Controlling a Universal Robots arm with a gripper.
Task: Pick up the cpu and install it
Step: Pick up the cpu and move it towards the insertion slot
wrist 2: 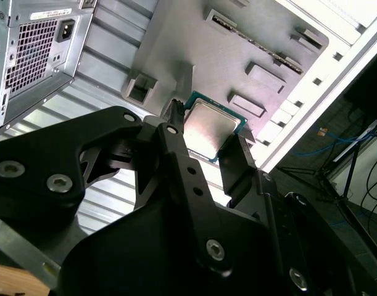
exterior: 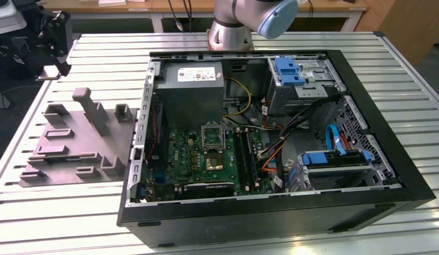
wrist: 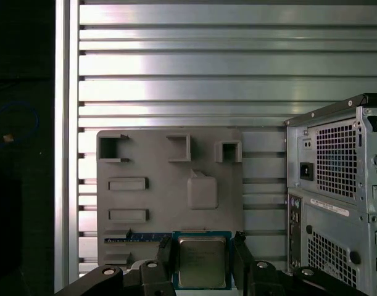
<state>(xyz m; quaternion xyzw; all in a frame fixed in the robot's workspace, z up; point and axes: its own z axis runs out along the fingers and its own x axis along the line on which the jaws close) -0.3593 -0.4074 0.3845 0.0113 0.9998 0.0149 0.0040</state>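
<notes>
On the exterior view's left, a grey fixture (exterior: pixel 70 149) lies on the slatted table (exterior: pixel 64 218), and the open computer case (exterior: pixel 276 215) stands just beside it. In both wrist views the end effector (wrist: pixel 202 258) is clamped on the cpu (wrist: pixel 202 265), its fingers on two opposite edges and the fixture behind it.
</notes>
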